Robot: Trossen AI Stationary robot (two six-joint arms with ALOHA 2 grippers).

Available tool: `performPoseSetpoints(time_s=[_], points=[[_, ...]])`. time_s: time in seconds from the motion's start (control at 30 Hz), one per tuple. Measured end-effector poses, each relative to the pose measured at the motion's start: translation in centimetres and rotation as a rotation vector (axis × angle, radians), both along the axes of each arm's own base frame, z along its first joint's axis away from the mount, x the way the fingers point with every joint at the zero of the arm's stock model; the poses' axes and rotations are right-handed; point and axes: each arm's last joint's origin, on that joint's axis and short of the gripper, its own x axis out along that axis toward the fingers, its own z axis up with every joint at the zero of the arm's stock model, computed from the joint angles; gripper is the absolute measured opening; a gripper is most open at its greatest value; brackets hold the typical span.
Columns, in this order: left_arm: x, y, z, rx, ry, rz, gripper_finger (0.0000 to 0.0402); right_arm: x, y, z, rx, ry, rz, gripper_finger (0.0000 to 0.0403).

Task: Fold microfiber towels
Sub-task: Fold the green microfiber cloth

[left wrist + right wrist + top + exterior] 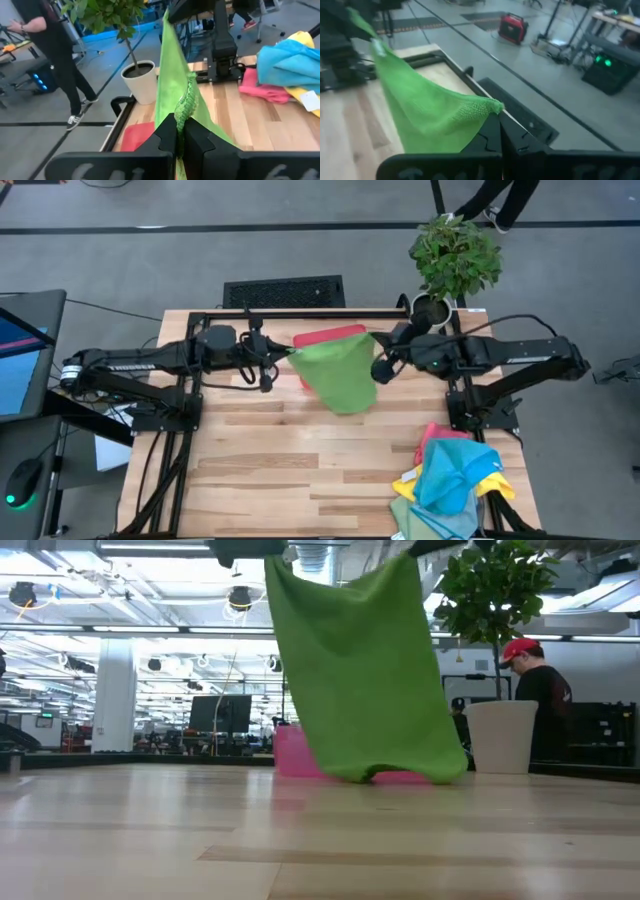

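Observation:
A green microfiber towel [340, 375] hangs spread between my two grippers over the table's far middle, above the red tray [330, 337]. My left gripper [287, 358] is shut on the towel's left top corner, and my right gripper [378, 366] is shut on its right top corner. In the low view the towel [360, 670] hangs as a wide sheet. Its lower edge [400, 776] reaches down to about the tray [292, 755]; whether it touches, I cannot tell. My left gripper [180, 131] pinches a bunched top corner [186, 107] of the green towel between its two fingers, coming level from the table's left. The towel hangs below. My right gripper [499, 125] pinches the other top corner [490, 106] between its two fingers, coming level from the table's right. The top edge between the corners sags a little.
A pile of blue, yellow, pink and green towels [455, 480] lies at the table's near right corner. A potted plant [455, 255] stands at the far right edge. A person [535, 690] stands beyond the table. Bare wood [260, 460] spans the near left.

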Motion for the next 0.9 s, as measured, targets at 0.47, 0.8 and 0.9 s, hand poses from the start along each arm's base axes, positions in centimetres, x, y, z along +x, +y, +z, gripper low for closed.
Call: performPoseSetpoints(time_s=[0.47,0.8,0.9], points=[[-1.2,-2.3,4.7,-0.011,0.044,-0.009,0.0000,-2.0,5.6,3.7,-0.203,-0.047,0.021,0.0006],[-1.3,-0.9,6.7,0.149,0.043,0.029,0.0000,-2.0,3.6,5.7,-0.288,-0.027,-0.075,0.0006],[-0.9,0.1,6.0,0.162,0.094,0.081,0.0000,-1.7,2.9,5.4,-0.300,0.005,-0.112,0.0006]])
